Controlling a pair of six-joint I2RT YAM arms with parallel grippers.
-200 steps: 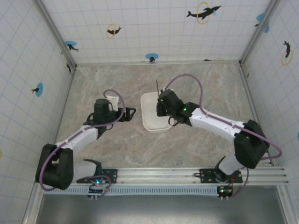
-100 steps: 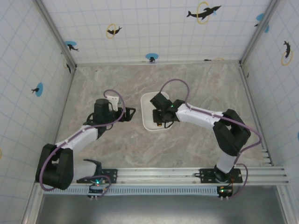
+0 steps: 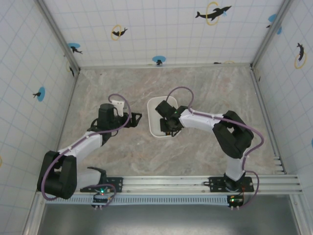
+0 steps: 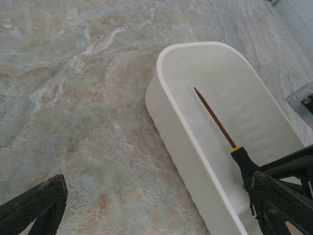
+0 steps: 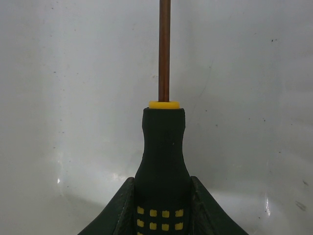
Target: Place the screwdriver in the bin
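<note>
Gripping the screwdriver (image 5: 164, 147) by its black handle dotted with yellow squares, my right gripper (image 5: 162, 210) has both fingers pressed against the handle's sides. A yellow collar rings the handle's top, and the thin brownish shaft points to twelve o'clock over the white floor of the bin (image 4: 168, 122). My left gripper (image 3: 136, 118) rests spread wide at the bin's nine o'clock.

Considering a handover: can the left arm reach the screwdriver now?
Probably, but only the shaft of the screwdriver: the right claw clamps its handle inside the bin; the open left claw sits beside it.
</note>
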